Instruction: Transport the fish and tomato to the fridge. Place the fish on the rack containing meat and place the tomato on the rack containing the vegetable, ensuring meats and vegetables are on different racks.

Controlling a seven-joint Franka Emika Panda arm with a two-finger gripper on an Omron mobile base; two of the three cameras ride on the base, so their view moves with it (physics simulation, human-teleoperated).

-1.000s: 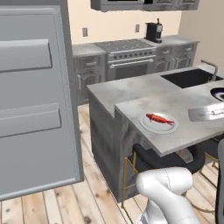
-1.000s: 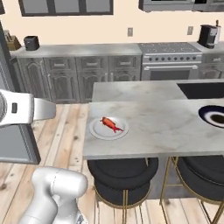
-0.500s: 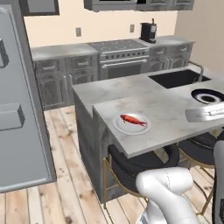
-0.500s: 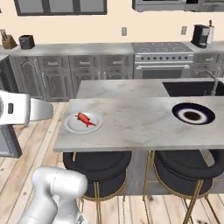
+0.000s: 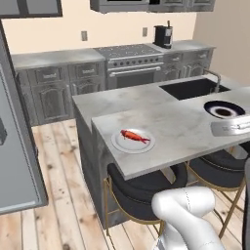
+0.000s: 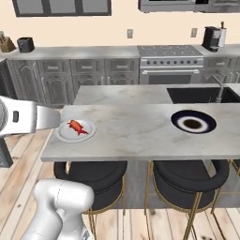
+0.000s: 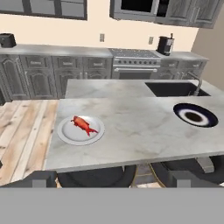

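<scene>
A red fish [image 5: 135,136] [image 6: 76,126] [image 7: 84,124] lies on a white plate [image 5: 118,144] [image 6: 89,132] [image 7: 68,134] near the left end of the marble island counter [image 5: 185,127] [image 6: 140,136] [image 7: 135,131]. My gripper [image 7: 113,179] is open and empty. Its two dark fingertips [image 7: 43,178] stand wide apart, short of the counter's near edge. The grey hand [image 5: 229,128] [image 6: 47,117] hovers higher than the counter. The fridge's grey panel [image 5: 14,146] fills the left edge. The tomato, the racks, the meat and the vegetable are out of view.
A dark bowl [image 5: 223,109] [image 6: 193,123] [image 7: 195,116] rests on the island's right part, beside a sink [image 5: 193,88]. Black stools [image 5: 146,193] [image 6: 91,171] are tucked under the near edge. A stove [image 5: 132,63] and grey cabinets line the back wall.
The whole picture has shifted as the base moved. The fridge has slid off to the left and the island now sits in the middle. The gripper stays open.
</scene>
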